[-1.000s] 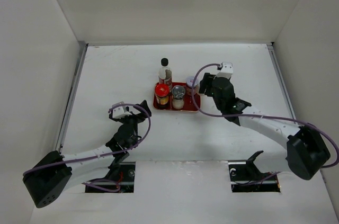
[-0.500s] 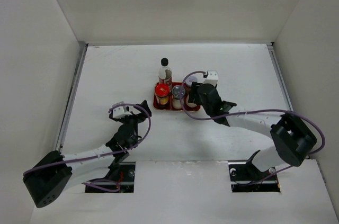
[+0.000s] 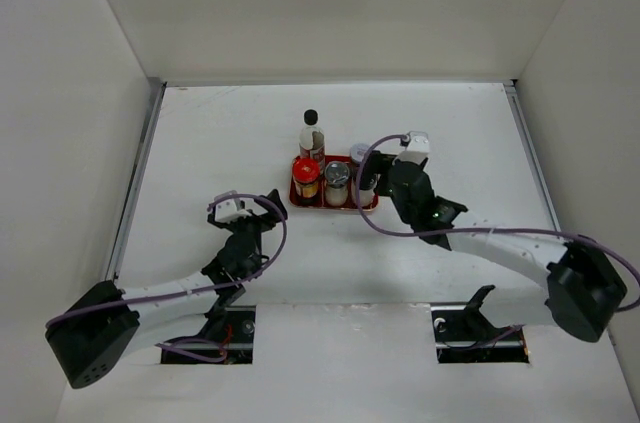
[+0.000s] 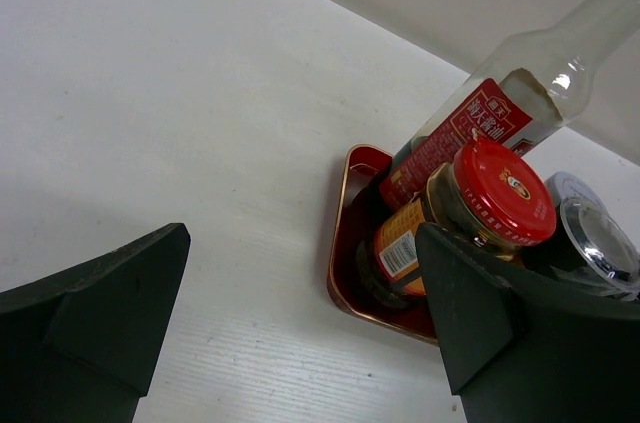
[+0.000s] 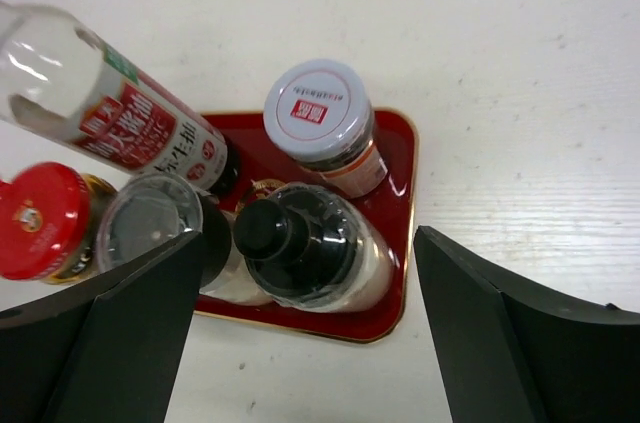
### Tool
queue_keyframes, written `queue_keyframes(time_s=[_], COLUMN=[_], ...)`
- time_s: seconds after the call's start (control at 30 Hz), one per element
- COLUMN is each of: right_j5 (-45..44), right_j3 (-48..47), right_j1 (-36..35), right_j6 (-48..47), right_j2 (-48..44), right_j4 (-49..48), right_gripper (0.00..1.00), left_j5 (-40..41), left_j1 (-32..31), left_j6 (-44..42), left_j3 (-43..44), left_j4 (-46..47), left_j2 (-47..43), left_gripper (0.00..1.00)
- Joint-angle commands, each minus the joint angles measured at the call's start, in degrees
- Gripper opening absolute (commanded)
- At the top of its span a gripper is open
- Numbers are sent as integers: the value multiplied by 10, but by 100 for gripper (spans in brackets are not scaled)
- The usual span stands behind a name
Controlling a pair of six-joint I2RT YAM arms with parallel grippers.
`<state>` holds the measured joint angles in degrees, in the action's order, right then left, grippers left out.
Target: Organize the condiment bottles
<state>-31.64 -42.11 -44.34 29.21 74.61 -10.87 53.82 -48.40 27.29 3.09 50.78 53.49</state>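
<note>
A red tray (image 3: 352, 206) holds the condiment bottles. A tall slim black-capped bottle (image 3: 311, 135) stands at its back left, a red-capped jar (image 3: 306, 176) at front left, a clear-topped shaker (image 3: 337, 176) in the middle, a grey-capped shaker (image 3: 358, 153) at back right. A squat whitish black-capped bottle (image 5: 300, 243) stands in the tray's front right corner. My right gripper (image 5: 308, 238) is open, jaws wide apart on either side of that bottle without touching it. My left gripper (image 3: 268, 208) is open and empty, above the table left of the tray (image 4: 345, 243).
White walls enclose the table on the left, back and right. Purple cables loop off both wrists. The arm bases sit at the near edge.
My right gripper swung left over the tray, then drew back a little to the right. The squat black-capped bottle now shows in the tray's front right corner. The left arm barely moved.
</note>
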Motion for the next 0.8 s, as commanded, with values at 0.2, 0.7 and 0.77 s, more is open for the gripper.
queue_keyframes(time_s=[0.2,0.7,0.77], right_j5=[-86,-58,-50], right_j3=[119,131,133], right_j1=[29,89,89], right_j6=[17,41,42], right_j2=[-234,-226,-207], right_j4=[17,70,46], right_gripper=[100,100,100], left_j5=[-6,13,27], left_j1=[-43,-65,-74], left_j6=[3,-32,-26], left_j3=[96,163,176], left_j4=[-47,-188,-227], left_j2=[49,20,12], left_gripper=[100,100,100])
